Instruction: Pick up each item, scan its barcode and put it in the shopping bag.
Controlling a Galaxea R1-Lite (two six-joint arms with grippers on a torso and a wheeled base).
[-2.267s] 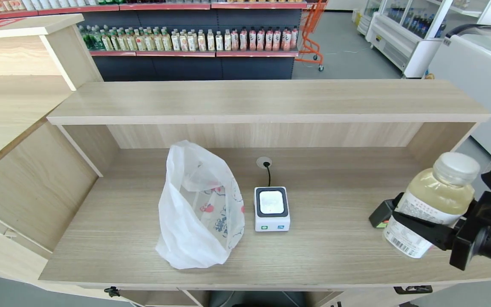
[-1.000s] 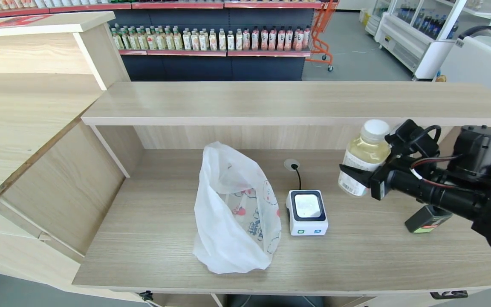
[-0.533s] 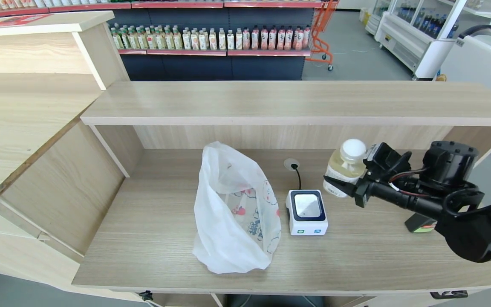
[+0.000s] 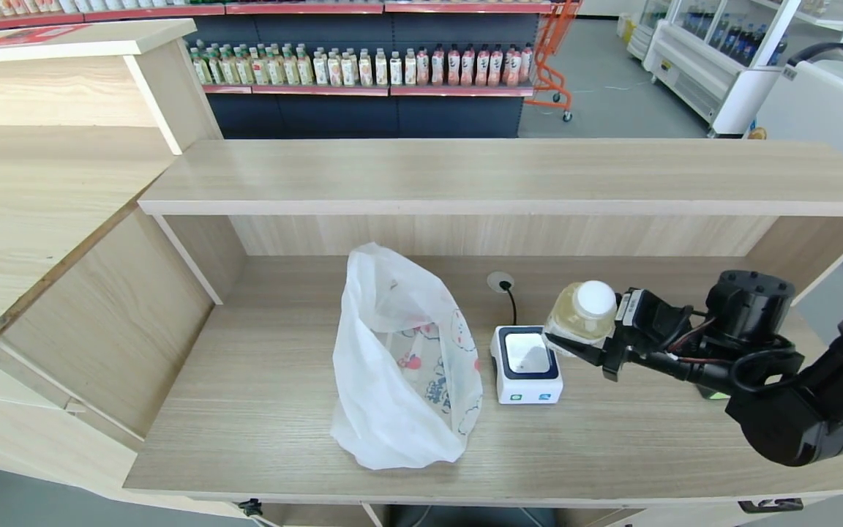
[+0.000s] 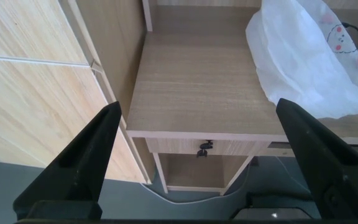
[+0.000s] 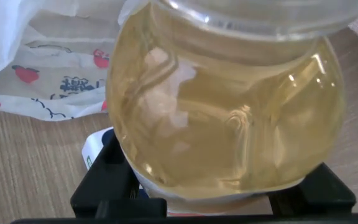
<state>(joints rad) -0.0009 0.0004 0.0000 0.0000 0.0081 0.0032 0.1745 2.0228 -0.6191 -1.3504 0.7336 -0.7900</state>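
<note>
Clamping the pale juice bottle in the right gripper, cap up, over the barcode scanner's right edge. Just left of the scanner, white shopping bag. Left gripper spread wide, off the counter's front.

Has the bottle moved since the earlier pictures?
Yes. Held in the right gripper, the bottle has come left and lower, toward the scanner, which stayed put; it now hangs by the scanner's right edge.

A gripper could pass over the counter left of the shopping bag; the scanner apparently crowds its right.
</note>
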